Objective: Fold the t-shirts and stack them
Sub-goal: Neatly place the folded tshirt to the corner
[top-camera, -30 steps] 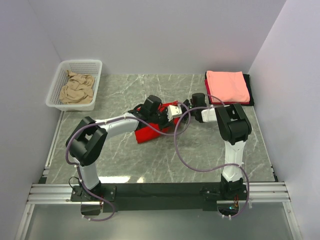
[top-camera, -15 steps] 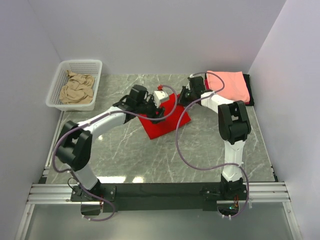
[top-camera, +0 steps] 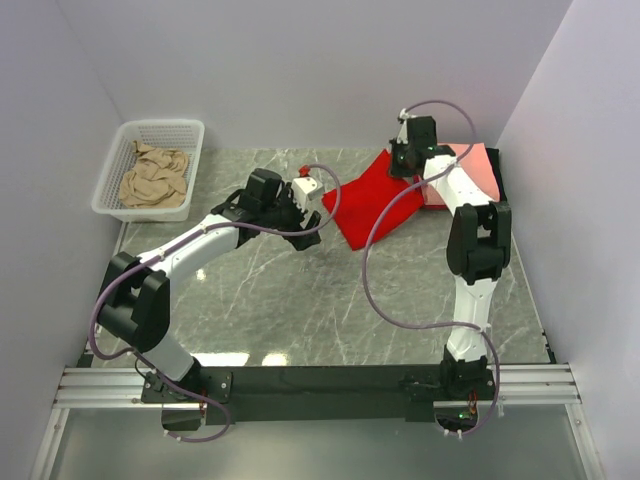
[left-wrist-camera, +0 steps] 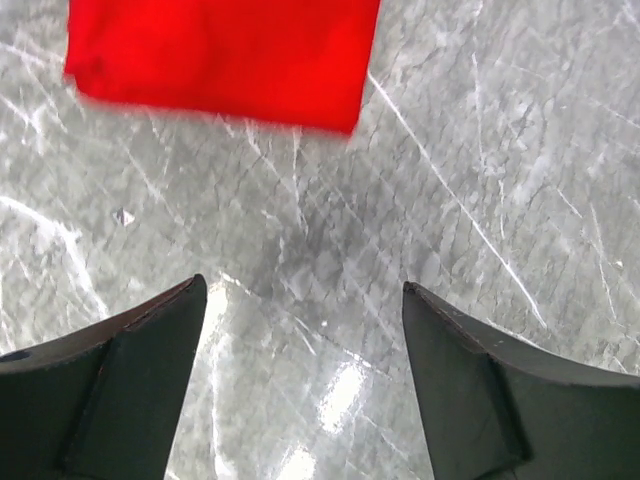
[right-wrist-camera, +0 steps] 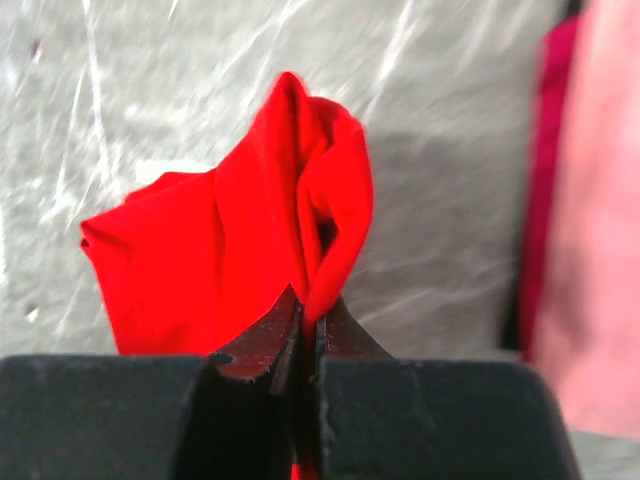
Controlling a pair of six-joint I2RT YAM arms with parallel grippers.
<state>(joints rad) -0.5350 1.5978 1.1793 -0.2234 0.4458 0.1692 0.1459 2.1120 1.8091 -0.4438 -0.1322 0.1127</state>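
Note:
The folded bright red t-shirt [top-camera: 378,198] lies tilted at the back of the marble table, one edge lifted towards the stack. My right gripper [top-camera: 405,166] is shut on a bunched fold of that red cloth [right-wrist-camera: 225,265], with the cloth pinched between the jaws [right-wrist-camera: 311,318]. My left gripper [top-camera: 316,208] stands open just left of the shirt, over bare marble. In the left wrist view the red shirt [left-wrist-camera: 220,55] lies ahead of the spread fingers [left-wrist-camera: 135,375], apart from them. A salmon-pink folded shirt [top-camera: 470,170] tops a stack on a black one [top-camera: 500,192].
A white mesh basket [top-camera: 118,158] at the back left holds a crumpled tan shirt [top-camera: 155,178]. In the right wrist view the pink stack [right-wrist-camera: 592,250] with a dark red layer [right-wrist-camera: 550,140] stands close on the right. Walls close in left, back and right.
My left gripper opened and let go of the red shirt, then drew back left. My right gripper carried its held edge back and to the right, toward the pink stack.

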